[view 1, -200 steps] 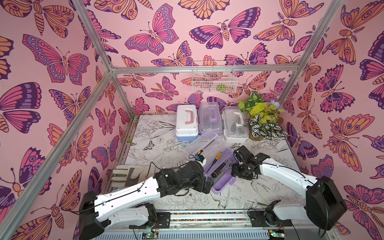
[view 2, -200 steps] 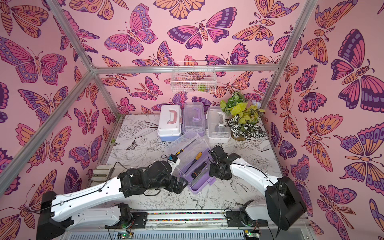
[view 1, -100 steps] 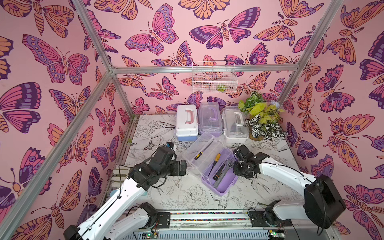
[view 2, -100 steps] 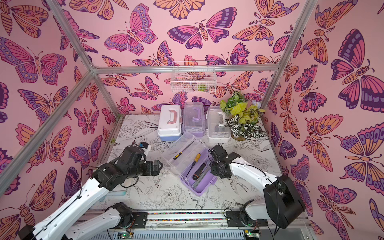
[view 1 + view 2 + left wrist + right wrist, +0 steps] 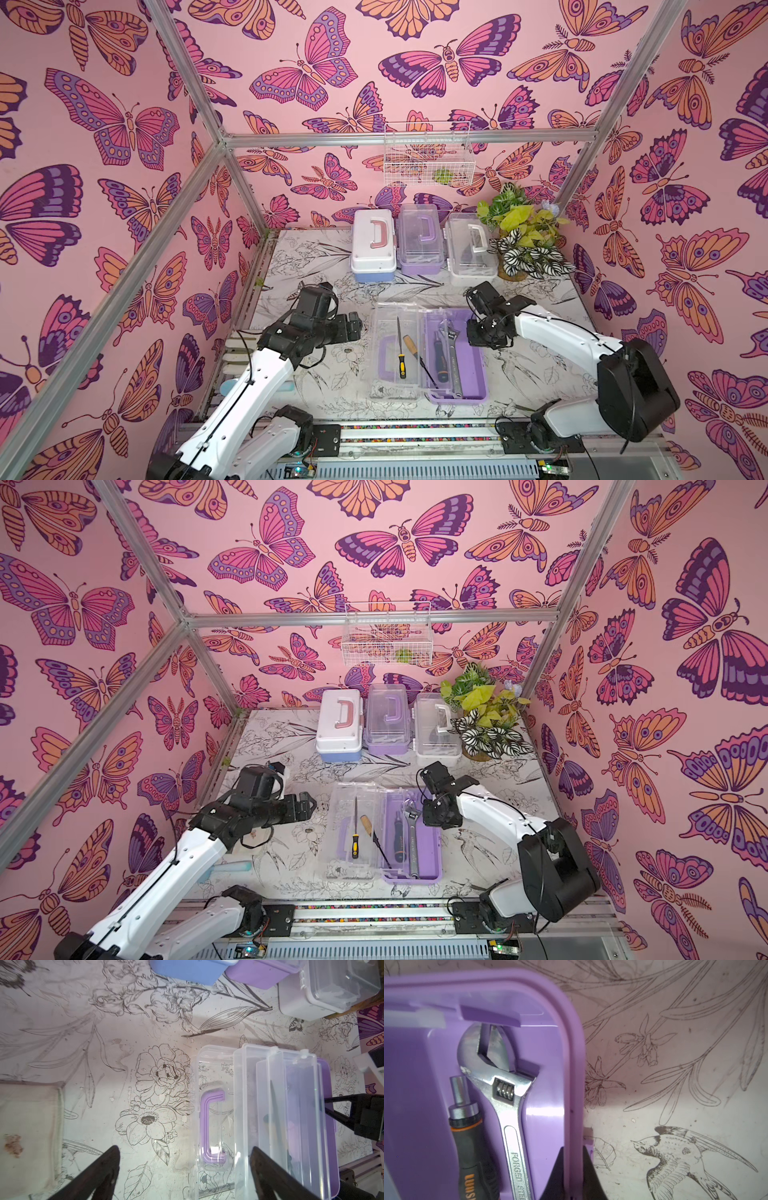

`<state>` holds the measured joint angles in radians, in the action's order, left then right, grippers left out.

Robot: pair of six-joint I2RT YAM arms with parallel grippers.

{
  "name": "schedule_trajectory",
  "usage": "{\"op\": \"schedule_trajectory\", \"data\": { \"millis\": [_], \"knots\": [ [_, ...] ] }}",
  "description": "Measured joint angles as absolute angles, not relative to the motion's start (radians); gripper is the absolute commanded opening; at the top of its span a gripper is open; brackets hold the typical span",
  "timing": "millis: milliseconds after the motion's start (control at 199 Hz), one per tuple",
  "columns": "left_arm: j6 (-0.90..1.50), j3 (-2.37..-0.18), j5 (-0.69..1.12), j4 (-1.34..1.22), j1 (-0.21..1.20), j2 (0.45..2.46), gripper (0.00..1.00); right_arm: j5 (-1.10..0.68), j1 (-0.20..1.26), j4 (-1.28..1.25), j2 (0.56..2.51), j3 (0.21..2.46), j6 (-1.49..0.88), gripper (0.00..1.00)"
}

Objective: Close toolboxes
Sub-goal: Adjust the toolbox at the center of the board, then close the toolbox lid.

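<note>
An open lilac toolbox (image 5: 471,370) (image 5: 430,854) lies mid-table with its clear lid (image 5: 388,324) (image 5: 216,1064) folded flat to the left. A wrench (image 5: 454,353) (image 5: 508,1105) and a black screwdriver (image 5: 467,1147) lie in its base. My right gripper (image 5: 473,337) (image 5: 573,1167) is shut on the box's right rim (image 5: 571,1064), one finger on each side. My left gripper (image 5: 356,328) (image 5: 185,1149) hangs open just left of the lid, holding nothing. Three shut toolboxes stand in a row at the back: blue (image 5: 372,245), lilac (image 5: 419,241), white (image 5: 469,247).
A potted plant (image 5: 523,237) stands at the back right beside the white toolbox. A white wire basket (image 5: 428,153) hangs on the back wall. A pale flat pad (image 5: 29,1122) lies on the table near the left edge.
My left arm drew back to the left, off the open toolbox. The toolbox turned from slanted to square with the table. My right gripper closed on its rim.
</note>
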<state>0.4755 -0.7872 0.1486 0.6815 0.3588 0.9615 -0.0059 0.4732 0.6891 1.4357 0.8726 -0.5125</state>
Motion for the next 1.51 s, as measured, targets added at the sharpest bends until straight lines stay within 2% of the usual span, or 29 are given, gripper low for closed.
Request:
{"op": "schedule_trajectory", "data": {
  "millis": [217, 317, 383, 609, 861, 962, 1038, 1128, 1295, 1466, 1511],
  "knots": [
    [0.582, -0.634, 0.214, 0.591, 0.388, 0.962, 0.76, -0.023, 0.439, 0.691, 1.486, 0.928, -0.415, 0.06],
    [0.636, -0.572, 0.223, 0.532, 0.432, 0.949, 0.63, -0.039, 0.433, 0.691, 1.494, 0.934, -0.398, 0.06],
    [0.658, -0.544, 0.236, 0.498, 0.455, 0.962, 0.61, -0.049, 0.430, 0.691, 1.501, 0.938, -0.393, 0.06],
    [0.707, -0.506, 0.266, 0.375, 0.492, 1.059, 0.30, -0.091, 0.426, 0.669, 1.522, 0.949, -0.387, 0.05],
    [0.711, -0.507, 0.284, 0.311, 0.498, 1.143, 0.15, -0.121, 0.425, 0.659, 1.523, 0.949, -0.389, 0.06],
    [0.696, -0.517, 0.275, 0.327, 0.498, 1.156, 0.07, -0.141, 0.424, 0.650, 1.530, 0.949, -0.393, 0.16],
    [0.676, -0.541, 0.260, 0.369, 0.498, 1.157, 0.00, -0.175, 0.413, 0.647, 1.534, 0.952, -0.402, 0.36],
    [0.653, -0.588, 0.234, 0.438, 0.500, 1.154, 0.00, -0.237, 0.386, 0.634, 1.533, 0.953, -0.422, 0.44],
    [0.585, -0.694, 0.165, 0.574, 0.503, 1.134, 0.00, -0.344, 0.284, 0.610, 1.497, 0.945, -0.423, 0.44],
    [0.520, -0.786, 0.108, 0.700, 0.503, 1.133, 0.00, -0.441, 0.244, 0.579, 1.463, 0.939, -0.419, 0.26],
    [0.505, -0.805, 0.096, 0.726, 0.503, 1.135, 0.00, -0.465, 0.244, 0.566, 1.463, 0.933, -0.422, 0.24]
  ]
}}
